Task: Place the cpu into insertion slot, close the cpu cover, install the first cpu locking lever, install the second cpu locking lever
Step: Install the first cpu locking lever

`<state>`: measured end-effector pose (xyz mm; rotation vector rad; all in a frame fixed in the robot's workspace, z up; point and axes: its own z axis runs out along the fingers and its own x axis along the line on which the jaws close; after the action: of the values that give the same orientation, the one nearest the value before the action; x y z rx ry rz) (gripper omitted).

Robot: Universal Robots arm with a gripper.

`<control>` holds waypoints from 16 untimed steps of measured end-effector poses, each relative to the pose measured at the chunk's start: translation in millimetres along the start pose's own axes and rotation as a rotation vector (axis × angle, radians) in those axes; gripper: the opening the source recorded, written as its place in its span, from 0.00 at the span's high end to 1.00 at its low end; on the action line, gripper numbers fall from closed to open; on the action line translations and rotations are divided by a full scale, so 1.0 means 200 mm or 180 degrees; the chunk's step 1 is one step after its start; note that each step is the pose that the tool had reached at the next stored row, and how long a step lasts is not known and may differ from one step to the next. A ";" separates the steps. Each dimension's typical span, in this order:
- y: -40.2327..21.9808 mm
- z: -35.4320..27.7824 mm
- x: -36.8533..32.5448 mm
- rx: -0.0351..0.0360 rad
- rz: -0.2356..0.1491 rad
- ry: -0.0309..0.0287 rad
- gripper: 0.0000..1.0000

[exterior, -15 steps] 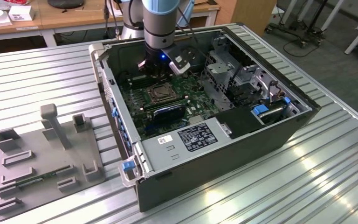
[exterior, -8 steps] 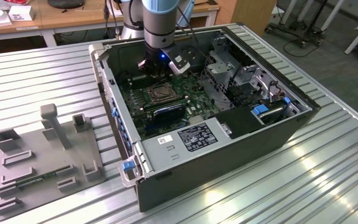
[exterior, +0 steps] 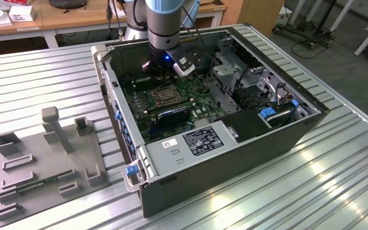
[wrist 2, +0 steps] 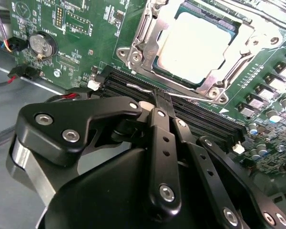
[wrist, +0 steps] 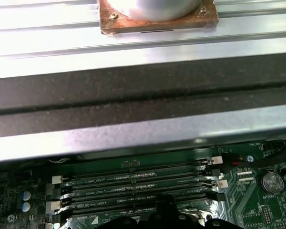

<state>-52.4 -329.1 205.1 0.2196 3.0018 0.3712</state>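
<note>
One gripper [wrist 2: 158,102] for you to note: fingers pressed together, tips at thin lever [wrist 2: 148,88] over memory slots [wrist 2: 200,121]. Just beyond tips, cpu [wrist 2: 198,45] sits in insertion slot [wrist 2: 143,40], cpu cover [wrist 2: 236,33] down over it.

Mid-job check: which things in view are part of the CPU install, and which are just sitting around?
Job:
cpu, seated in the insertion slot
cpu cover, down around the chip
locking lever beside the socket
gripper, fingers together at that lever

Not part of it:
memory slots
coin battery
grey fixture tray on the table
</note>
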 end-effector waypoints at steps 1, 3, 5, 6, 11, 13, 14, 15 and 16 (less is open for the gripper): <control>0.000 0.000 0.000 0.0002 0.0029 -0.0008 0.89; 0.000 -0.001 0.000 0.0007 0.0074 -0.0019 0.89; 0.001 -0.001 0.000 0.0008 0.0088 -0.0023 0.89; 0.002 -0.002 0.000 0.0008 0.0090 -0.0023 0.89; 0.010 -0.007 0.003 0.0009 0.0098 -0.0026 0.89; 0.014 -0.014 0.003 0.0009 0.0102 -0.0028 0.89; 0.016 -0.017 0.003 0.0009 0.0103 -0.0029 0.89; 0.017 -0.020 0.003 0.0009 0.0105 -0.0030 0.89; 0.019 -0.022 0.003 0.0008 0.0107 -0.0031 0.89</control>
<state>-53.2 -326.4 210.3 0.2714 2.9925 0.3683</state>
